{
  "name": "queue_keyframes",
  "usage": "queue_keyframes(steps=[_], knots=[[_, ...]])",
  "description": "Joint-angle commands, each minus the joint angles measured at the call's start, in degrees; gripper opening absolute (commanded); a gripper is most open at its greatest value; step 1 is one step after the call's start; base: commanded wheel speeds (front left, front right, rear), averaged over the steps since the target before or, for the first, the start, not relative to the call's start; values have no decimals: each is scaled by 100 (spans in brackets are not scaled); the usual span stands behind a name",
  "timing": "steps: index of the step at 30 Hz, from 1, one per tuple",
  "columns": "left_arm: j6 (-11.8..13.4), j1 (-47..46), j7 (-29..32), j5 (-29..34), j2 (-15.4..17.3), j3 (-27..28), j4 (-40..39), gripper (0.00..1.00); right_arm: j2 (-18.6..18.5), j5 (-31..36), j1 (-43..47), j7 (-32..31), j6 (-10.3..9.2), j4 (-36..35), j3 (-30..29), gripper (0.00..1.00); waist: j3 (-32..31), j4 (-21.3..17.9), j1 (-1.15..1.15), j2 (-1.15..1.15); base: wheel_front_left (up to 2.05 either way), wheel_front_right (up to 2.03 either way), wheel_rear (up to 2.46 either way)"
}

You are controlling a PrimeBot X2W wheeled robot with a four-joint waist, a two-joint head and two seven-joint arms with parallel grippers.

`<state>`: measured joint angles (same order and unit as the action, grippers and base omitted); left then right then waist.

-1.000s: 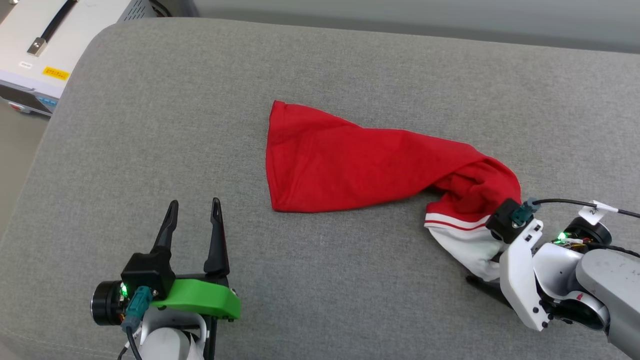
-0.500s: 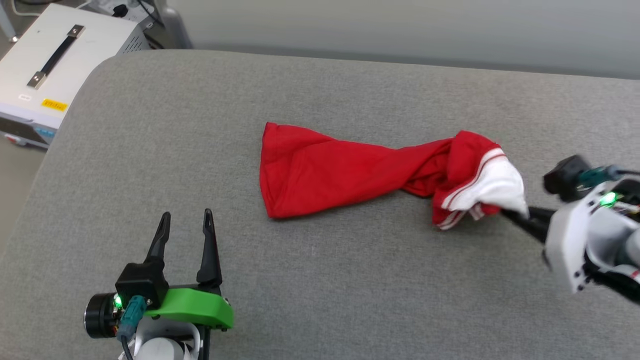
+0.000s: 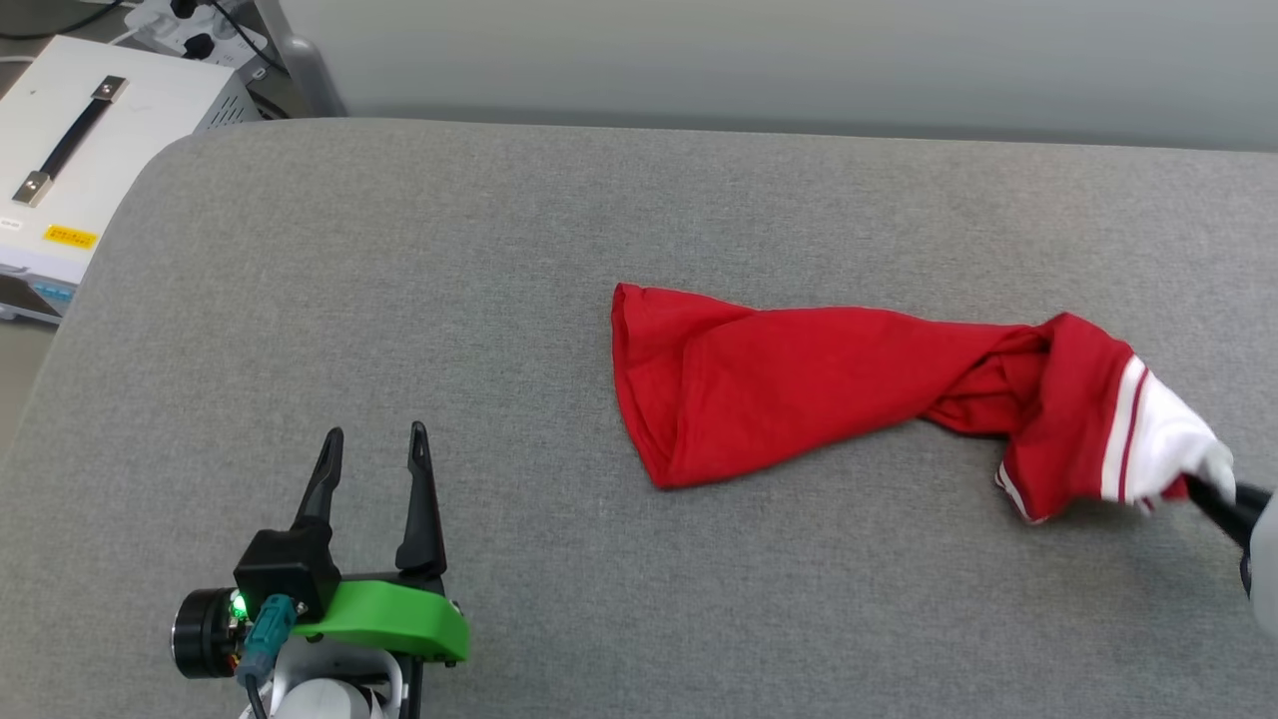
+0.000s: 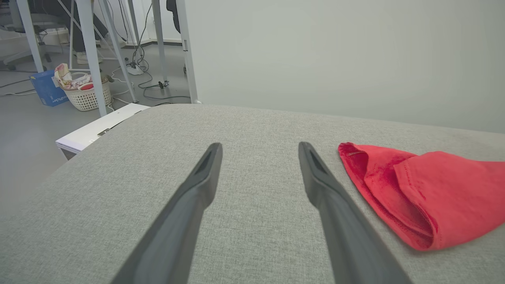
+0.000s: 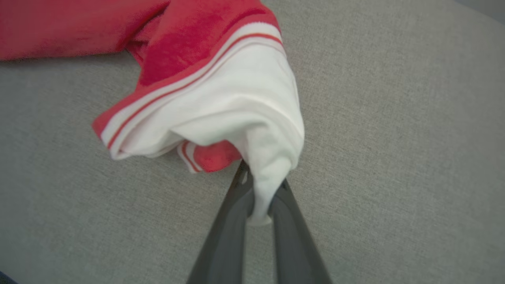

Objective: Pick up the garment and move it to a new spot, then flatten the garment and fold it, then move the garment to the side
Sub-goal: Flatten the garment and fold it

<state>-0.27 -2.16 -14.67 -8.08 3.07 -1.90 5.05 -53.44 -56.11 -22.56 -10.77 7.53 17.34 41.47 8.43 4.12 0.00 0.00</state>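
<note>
Red jersey T-shirt [image 3: 829, 389] is lying on the grey upholstered surface [image 3: 499, 250] in the head view, bunched into a long rope whose axis is running left to right across the picture. Its hem end is pointing toward my left side. Its white sleeve [image 3: 1163, 439] is ending near the right edge, where my right pincer [image 3: 1203, 487] is gripping it. My left pincer [image 3: 374, 439] is hovering at the lower left, well apart from the hem end, fingers pointing up the view. A white equipment box [image 3: 90, 130] is sitting beyond the surface at the upper left.

In the left wrist view, my left pincer [image 4: 258, 148] is standing wide open and holding nothing, reaching low and nearly level over the surface. The jersey T-shirt's hem end is lying ahead and to the right of the fingers, not touching them.

In the right wrist view, my right pincer [image 5: 262, 185] is clamping a twisted tip of the white sleeve between its fingers, with the striped trim [image 5: 185, 85] and the red body fanning out beyond. My right arm is the one in contact, so I am judging that any pull will run along the long axis toward my right. My left arm would need to reach forward and rightward to meet the hem.
</note>
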Motion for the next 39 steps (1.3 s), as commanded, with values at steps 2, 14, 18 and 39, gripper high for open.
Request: queue_keyframes(steps=[2, 14, 18, 39], knots=[[-7, -5, -33, -7, -19, -36, 9, 100, 174, -18, 298, 71, -4, 364, -16, 0, 43, 55, 0, 0, 0, 0, 0], [8, 58, -33, -20, -19, -56, 101, 100, 891, -27, 806, 1015, -4, 1194, -183, 100, -150, 121, 0, 0, 0, 0, 0], [19, 157, -33, -10, -19, -74, 98, 100, 830, 235, 939, 1709, -4, 1014, -552, 100, -329, 100, 0, 0, 0, 0, 0], [-25, 423, -33, 109, -19, -57, -41, 100, 1842, 2149, 2210, 2154, -4, -1485, -3747, 100, -655, -12, 0, 0, 0, 0, 0]])
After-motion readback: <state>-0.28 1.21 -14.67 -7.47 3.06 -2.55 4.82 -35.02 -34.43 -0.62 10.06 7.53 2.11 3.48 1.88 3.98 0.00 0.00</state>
